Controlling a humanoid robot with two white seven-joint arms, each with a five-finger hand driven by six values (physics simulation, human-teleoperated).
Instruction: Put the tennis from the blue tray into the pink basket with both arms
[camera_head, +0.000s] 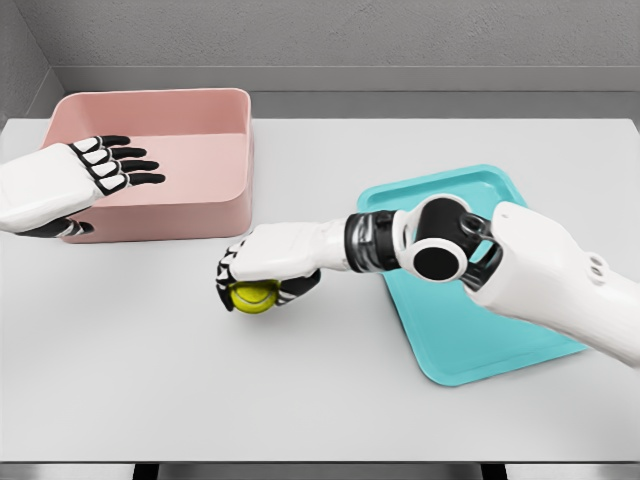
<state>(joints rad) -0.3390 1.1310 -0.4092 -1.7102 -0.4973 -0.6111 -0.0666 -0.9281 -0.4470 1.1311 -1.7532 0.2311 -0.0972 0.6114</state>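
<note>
A yellow-green tennis ball (254, 297) sits under my right hand (262, 275), whose fingers are curled around it just above the white table, left of the blue tray (470, 340). The tray holds nothing that I can see. My left hand (112, 166) hovers with fingers spread and nothing in it, in front of the pink basket (210, 215), over its left front part. The basket stands at the back left.
The white table (320, 400) runs to a front edge near the bottom of the picture. A grey wall rises behind the table. My right forearm (540, 270) lies across the blue tray.
</note>
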